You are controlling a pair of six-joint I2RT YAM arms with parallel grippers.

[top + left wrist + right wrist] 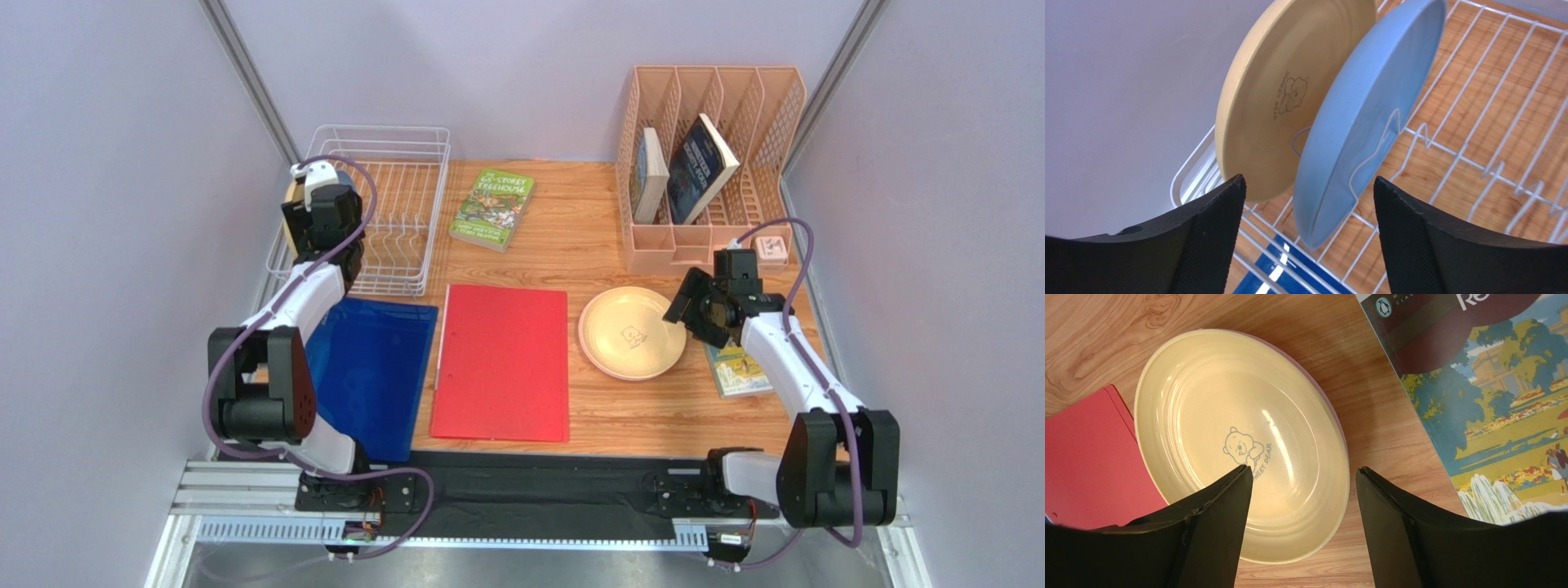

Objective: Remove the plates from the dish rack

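Note:
The white wire dish rack [405,208] stands at the back left. In the left wrist view a tan plate [1284,98] and a blue plate [1370,116] stand on edge between the rack's prongs [1475,153]. My left gripper [321,206] hangs over the rack's left side, open and empty, its jaws [1309,190] either side of the blue plate's lower edge, apart from it. A cream plate [632,332] lies flat on the table. A thin pinkish rim shows under its right edge [1338,419]. My right gripper [689,310] is open and empty just above that plate's right side [1303,478].
A peach slotted organiser [711,159] with books stands at the back right. A green book [492,208], a red folder [503,361] and a blue folder [368,368] lie mid-table. A picture-cover book [1493,416] lies right of the cream plate.

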